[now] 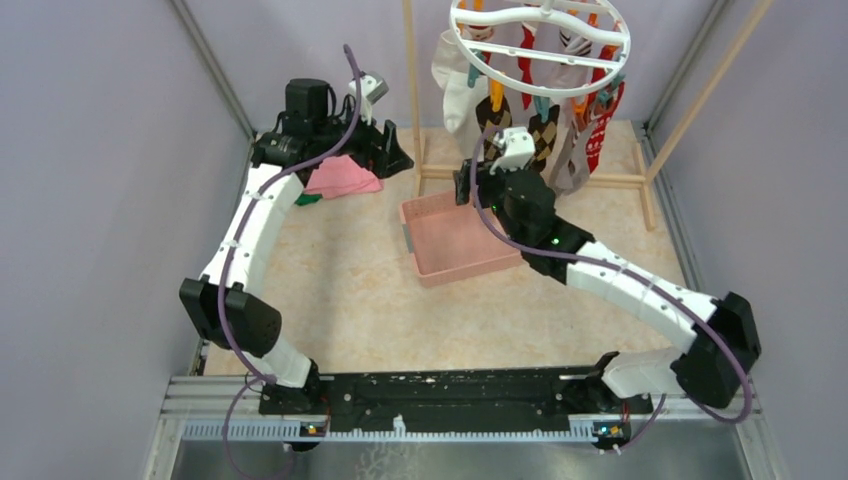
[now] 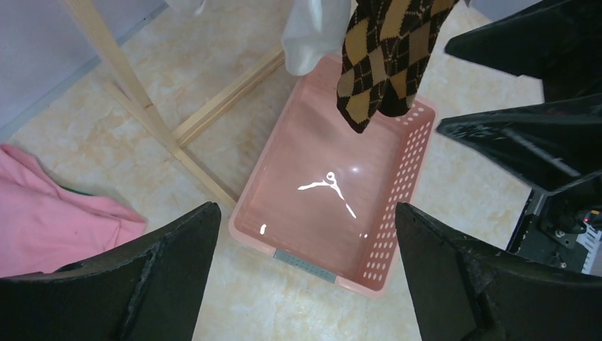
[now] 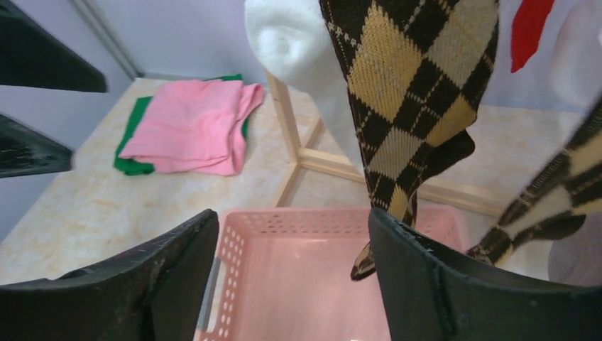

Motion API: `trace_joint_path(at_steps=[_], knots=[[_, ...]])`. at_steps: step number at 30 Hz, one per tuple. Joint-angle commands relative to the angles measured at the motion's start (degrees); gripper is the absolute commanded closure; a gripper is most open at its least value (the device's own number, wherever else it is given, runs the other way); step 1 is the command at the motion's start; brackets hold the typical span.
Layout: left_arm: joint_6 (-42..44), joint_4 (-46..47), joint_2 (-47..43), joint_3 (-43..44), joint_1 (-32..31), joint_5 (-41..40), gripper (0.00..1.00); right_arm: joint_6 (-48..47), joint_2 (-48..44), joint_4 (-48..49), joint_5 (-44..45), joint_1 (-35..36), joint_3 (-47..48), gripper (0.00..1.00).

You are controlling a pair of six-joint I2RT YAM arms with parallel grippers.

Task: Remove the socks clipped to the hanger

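The right end effector [image 3: 292,220] gapes wide, gripping nothing; the argyle sock [image 3: 405,92] hangs vertically just beside one finger, toe toward six o'clock. The left end effector [image 2: 307,213] is wide open and empty.

Brn/tan argyle sock [image 2: 387,64], pink basket [image 2: 402,177]

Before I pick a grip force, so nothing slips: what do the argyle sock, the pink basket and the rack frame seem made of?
Argyle sock: soft matte knit, stitch texture visible; fibre unclear. Pink basket: probably moulded plastic, glossy, with light glare on its floor and punched holes. Rack frame: likely bare light wood, square pale slats, matte.
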Motion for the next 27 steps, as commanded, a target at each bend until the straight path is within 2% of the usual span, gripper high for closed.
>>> trace_joint_path(at_steps=[1,3,7,10,15,21,27], knots=[[-3.3,-2.6,1.3,4.3,0.1,2.2,0.01,-4.9,6.6,4.8,7.5,-0.7,5.2,0.29],[-3.6,-2.8,0.8,3.9,0.1,2.4,0.01,-4.6,8.4,4.7,9.5,-2.2,6.3,0.34],[-2.8,-3.2,-1.0,1.8,0.1,2.8,0.01,-3.5,8.5,5.7,10.2,-4.3,5.5,0.32],[-2.9,-3.2,-1.4,0.9,0.1,2.6,0.01,-2.9,8.5,6.4,10.1,-5.5,4.6,0.35],[-3.4,-3.4,-1.2,0.1,0.0,2.5,0.01,-1.7,9.7,7.3,5.1,-8.0,5.1,0.58],[-4.1,-3.3,-1.5,-1.7,-0.4,3.4,0.01,-0.8,7.1,5.7,-4.3,-8.2,5.0,1.00],[-4.1,-2.4,-2.7,-5.1,-3.3,4.0,0.01,3.8,-0.5,2.7,-14.7,-8.2,1.2,1.00]])
